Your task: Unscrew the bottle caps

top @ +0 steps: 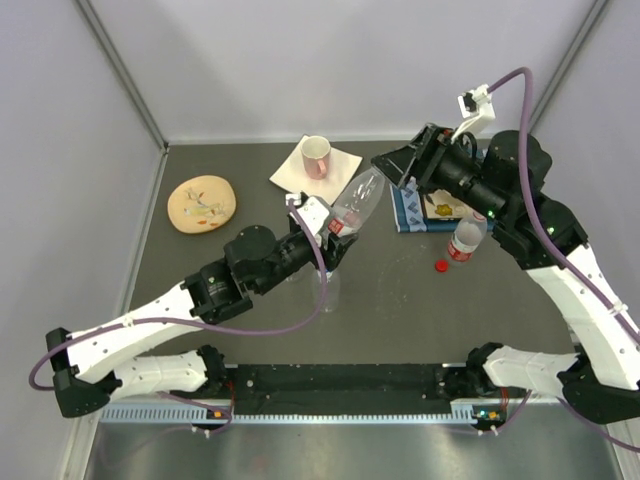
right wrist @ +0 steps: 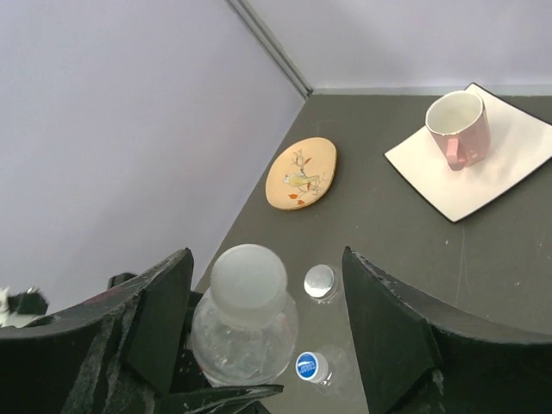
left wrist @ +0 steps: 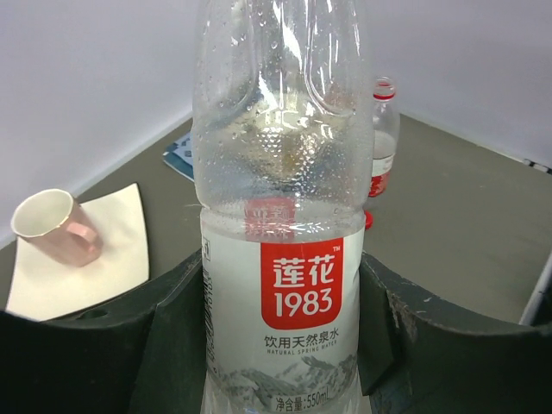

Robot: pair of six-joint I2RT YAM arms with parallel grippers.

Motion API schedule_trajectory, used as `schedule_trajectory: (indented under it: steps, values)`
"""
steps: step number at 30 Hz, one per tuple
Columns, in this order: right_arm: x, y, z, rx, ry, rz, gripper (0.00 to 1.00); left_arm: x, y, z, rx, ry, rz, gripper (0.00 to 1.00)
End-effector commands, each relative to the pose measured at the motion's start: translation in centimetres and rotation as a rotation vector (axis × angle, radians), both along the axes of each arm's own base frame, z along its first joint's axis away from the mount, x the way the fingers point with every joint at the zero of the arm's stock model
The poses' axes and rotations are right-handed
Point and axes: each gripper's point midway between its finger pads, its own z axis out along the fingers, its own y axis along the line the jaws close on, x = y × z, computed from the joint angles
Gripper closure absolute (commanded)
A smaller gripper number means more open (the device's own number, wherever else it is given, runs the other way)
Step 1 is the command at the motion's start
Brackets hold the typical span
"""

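My left gripper (left wrist: 285, 336) is shut on a clear bottle with a red and white label (left wrist: 285, 259), holding it tilted up over the table (top: 352, 205). Its white cap (right wrist: 248, 283) sits between the fingers of my right gripper (right wrist: 267, 319), which stands open with a gap on both sides of the cap. Beneath the held bottle stand two more bottles, one with a greyish cap (right wrist: 319, 281) and one with a blue cap (right wrist: 308, 366). A red cap (top: 441, 266) lies loose on the table beside an uncapped bottle (top: 465, 240).
A pink mug (top: 316, 155) stands on a white square mat (top: 290, 178) at the back. A tan oval dish (top: 202, 203) lies at the back left. A blue patterned pad (top: 412, 212) sits under the right arm. Grey walls close in the table.
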Motion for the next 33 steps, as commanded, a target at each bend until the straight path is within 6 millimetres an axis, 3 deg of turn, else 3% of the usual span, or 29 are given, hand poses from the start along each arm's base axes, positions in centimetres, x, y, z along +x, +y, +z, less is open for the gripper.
schedule_trajectory:
  steps: [1,6,12,13,15,16,17,23,24,26,27,31,33]
  values:
    - [0.2,0.1,1.0,0.022,-0.01,-0.018,0.35,1.0,1.2,2.0,-0.043,-0.085,0.112,0.57]
    - [0.4,0.3,0.8,0.017,-0.008,-0.015,0.45,0.8,1.2,1.9,-0.04,-0.09,0.107,0.58]
    - [0.2,0.8,0.3,0.01,0.002,0.009,0.64,0.9,1.2,1.7,-0.038,-0.09,0.117,0.58]
    - [0.2,1.0,0.0,0.006,0.005,0.017,0.74,0.9,1.2,1.7,-0.038,-0.089,0.118,0.58]
    - [0.0,1.0,0.0,0.007,-0.003,0.026,0.82,0.9,1.4,1.9,-0.046,-0.093,0.125,0.58]
    - [-0.2,1.0,-0.1,-0.001,-0.007,0.039,0.96,0.9,1.4,1.9,-0.05,-0.09,0.125,0.57]
    - [-0.2,1.1,-0.2,-0.004,-0.007,0.044,1.0,0.9,1.4,2.1,-0.058,-0.093,0.123,0.56]
    - [-1.8,1.3,-0.8,-0.067,-0.056,0.127,1.0,0.0,1.2,2.7,-0.062,-0.089,0.059,0.48]
    - [-2.8,1.6,-0.5,-0.068,-0.074,0.181,1.0,-1.2,0.5,2.9,-0.059,-0.088,-0.036,0.48]
    - [-4.2,2.3,0.0,-0.09,-0.128,0.281,1.0,-1.8,0.6,3.6,-0.098,-0.06,-0.115,0.49]
    - [-5.8,3.1,0.2,-0.091,-0.149,0.394,1.0,-2.6,0.5,4.2,-0.122,-0.054,-0.182,0.5]
    - [-8.7,3.5,1.1,-0.097,-0.234,0.553,1.0,-7.1,0.3,5.6,-0.203,0.06,-0.574,0.49]
    - [-10.0,3.7,1.1,-0.099,-0.263,0.626,1.0,-8.2,0.3,6.0,-0.208,0.086,-0.665,0.48]
